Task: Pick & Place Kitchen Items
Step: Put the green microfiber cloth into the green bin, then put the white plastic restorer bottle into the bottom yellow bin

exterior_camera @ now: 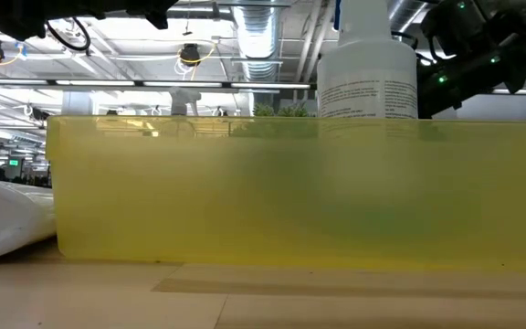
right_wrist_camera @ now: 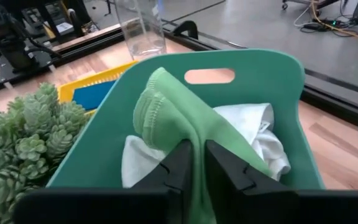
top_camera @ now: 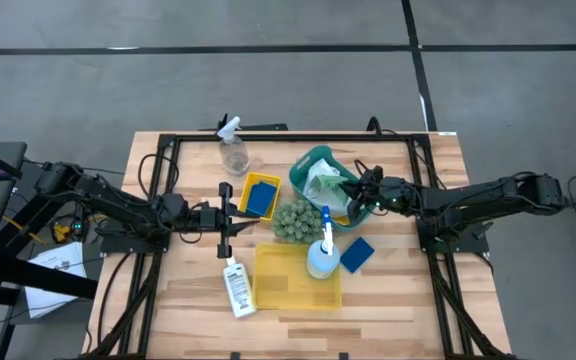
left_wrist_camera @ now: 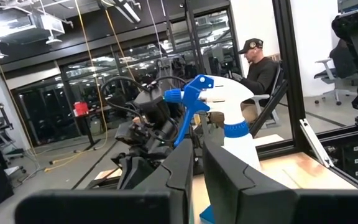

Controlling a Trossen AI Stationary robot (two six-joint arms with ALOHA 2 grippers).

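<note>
The green cloth (right_wrist_camera: pixel 185 124) is pinched between the nearly closed fingers of the right gripper (right_wrist_camera: pixel 196 163) directly over the teal basket (right_wrist_camera: pixel 272 68), draped onto the white cloth (right_wrist_camera: pixel 253 134) below, while the left gripper (top_camera: pixel 230 215), fingers nearly together, waits well apart.

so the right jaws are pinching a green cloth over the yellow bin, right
Not quite. The right gripper does have its jaws pinched on the green cloth, but it hangs over the teal basket, with white cloths under it, not a yellow bin. The right wrist view shows this.
</note>
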